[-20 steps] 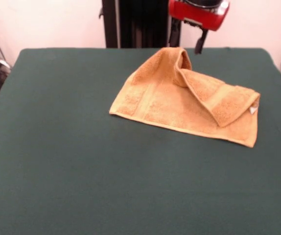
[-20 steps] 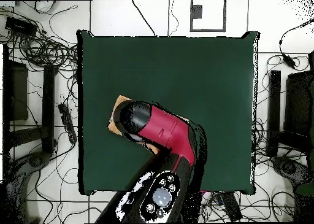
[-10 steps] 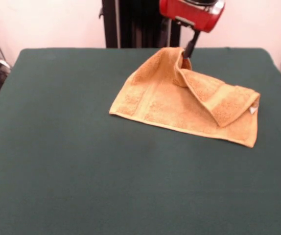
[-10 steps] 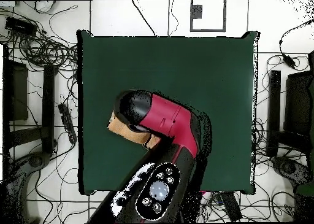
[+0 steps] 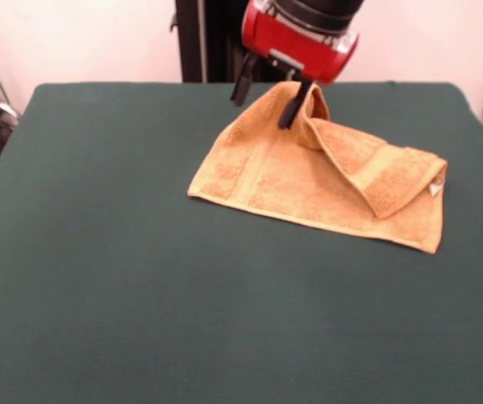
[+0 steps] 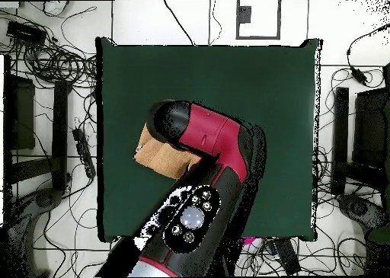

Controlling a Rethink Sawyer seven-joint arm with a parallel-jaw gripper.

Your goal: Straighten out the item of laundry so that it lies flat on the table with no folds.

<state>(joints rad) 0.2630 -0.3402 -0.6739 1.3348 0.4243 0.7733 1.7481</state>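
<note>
The orange-yellow terry towel (image 5: 321, 172) lies on the far right part of the dark green table (image 5: 140, 295) in the front view, well clear of the table's edges. It is not flat: the left portion rests in a single layer, while a flap (image 5: 376, 168) is doubled over it along the right side, rising to a rounded hump (image 5: 313, 105) at the far edge. A small white care tag (image 5: 434, 189) shows at the right end of the folded flap.

The gripper (image 5: 265, 91) hangs from the red wrist housing (image 5: 296, 38) well above the towel. Its 2 dark fingers (image 5: 290, 107) stand spread apart, with nothing between them; both are well clear of the cloth. In the overhead view the arm (image 6: 206, 149) covers most of the towel (image 6: 156, 157), leaving only 1 end showing.

The towel looks light, soft and limp, so it should drape and drag rather than hold a shape, and the terry pile should give the fingers good purchase. A sensible place to pinch is probably the free edge of the flap near the tag or the raised hump, taking only the upper layer, then drawing it outward, away from the flat portion. Catching both layers would likely just slide the whole towel across the smooth cover.
</note>
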